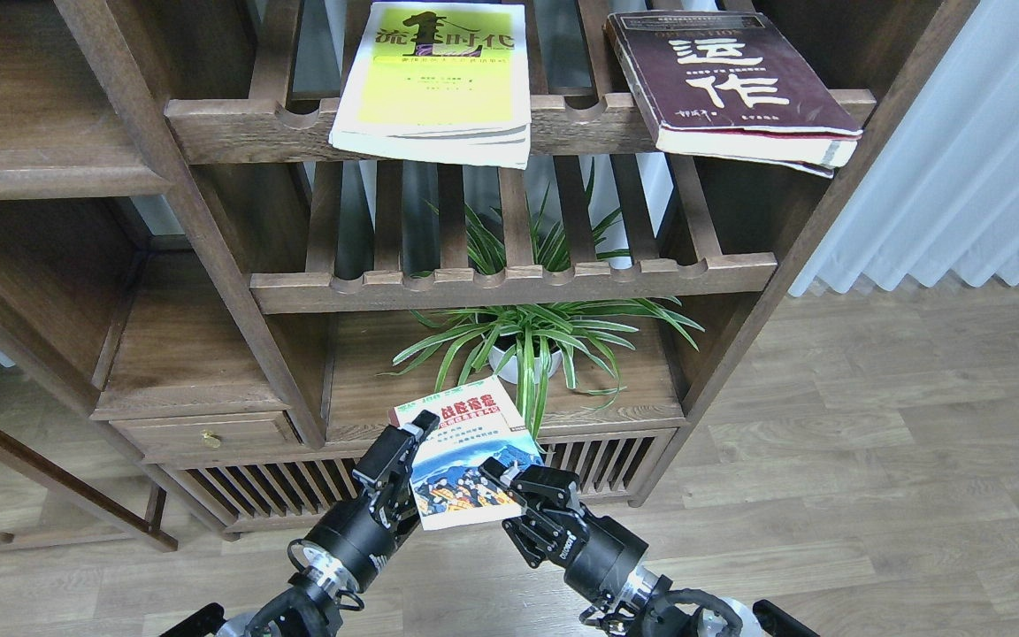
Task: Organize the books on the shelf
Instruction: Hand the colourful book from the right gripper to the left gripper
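The white-green book (465,447) with a colourful picture is held face up, low in front of the bookcase, between my two grippers. My left gripper (405,447) rests open against its left edge. My right gripper (514,485) clamps its lower right corner. The yellow-green book (434,80) lies flat on the top slatted rack and overhangs its front rail. The maroon book (731,84) lies on the same rack to the right, also overhanging. A solid dark-brown shelf board (178,354) sits to the left, above a small drawer.
A potted spider plant (532,341) stands on the solid board just behind the held book. A second slatted rack (509,283) is above it. White curtains (961,177) hang at the right. Wooden floor (872,460) lies to the right.
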Controlling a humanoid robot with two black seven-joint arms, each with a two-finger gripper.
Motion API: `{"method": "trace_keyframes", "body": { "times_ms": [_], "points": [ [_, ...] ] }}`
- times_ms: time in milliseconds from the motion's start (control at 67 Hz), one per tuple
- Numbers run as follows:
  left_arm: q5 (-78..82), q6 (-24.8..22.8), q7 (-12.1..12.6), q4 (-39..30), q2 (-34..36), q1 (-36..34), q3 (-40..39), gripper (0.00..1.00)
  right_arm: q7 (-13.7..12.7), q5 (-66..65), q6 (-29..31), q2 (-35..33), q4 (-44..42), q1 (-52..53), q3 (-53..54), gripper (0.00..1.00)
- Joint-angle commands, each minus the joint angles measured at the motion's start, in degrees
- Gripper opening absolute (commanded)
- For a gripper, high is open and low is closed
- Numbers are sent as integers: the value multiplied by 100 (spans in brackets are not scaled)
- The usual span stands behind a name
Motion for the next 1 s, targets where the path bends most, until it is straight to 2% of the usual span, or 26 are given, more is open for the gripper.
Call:
{"method": "trace_keyframes", "body": {
  "times_ms": [0, 45, 134, 149, 194, 269, 373, 612, 717, 777, 792, 821, 836, 866, 986],
  "points": [
    [-9, 1, 19, -9, -1, -60, 34, 89, -2, -10, 0, 1, 9, -9, -15, 2],
    [-9, 1, 19, -9, -1, -60, 35, 85, -2, -10, 0, 1, 9, 0, -15, 2],
    [8, 1, 1, -9, -1, -60, 61, 67, -2, -10, 0, 1, 9, -9, -15, 2],
    [8, 1, -16, -9, -1, -60, 61, 60, -2, -10, 0, 1, 9, -9, -15, 2],
    [8, 1, -25, -9, -1, -69, 87, 50, -2, -10, 0, 1, 9, -9, -15, 2],
    [26, 1, -51, 0, -1, -69, 122, 37, -2, -19, 0, 1, 18, -9, -15, 2],
    [-26, 1, -78, 132, -1, -104, 263, 9, -2, -19, 8, 1, 18, -9, -15, 2],
    [-44, 1, -78, 220, -1, -113, 333, 1, -2, -19, 8, 1, 18, -9, -24, 2],
    [-88, 1, -78, 220, -1, -104, 298, 0, -2, -19, 8, 1, 18, -9, -33, 6],
    [-88, 1, -86, 211, -1, -104, 289, 0, -2, -45, 8, 1, 18, 0, -50, 24],
    [-88, 1, -86, 211, -1, -96, 289, 0, -2, -71, 17, 1, 18, 0, -59, 35],
    [-88, 1, -86, 211, -1, -96, 281, 0, -2, -89, 8, 1, 18, 0, -59, 48],
    [-97, 1, -86, 211, -1, -96, 281, 0, -2, -133, 0, 1, 18, 0, -68, 60],
    [-97, 1, -86, 211, -1, -96, 281, 0, -2, -212, -44, 1, 18, 18, -85, 76],
    [-88, 1, -78, 211, -1, -104, 263, 0, -2, -493, -18, 1, -26, 53, -103, 96]
  ]
}}
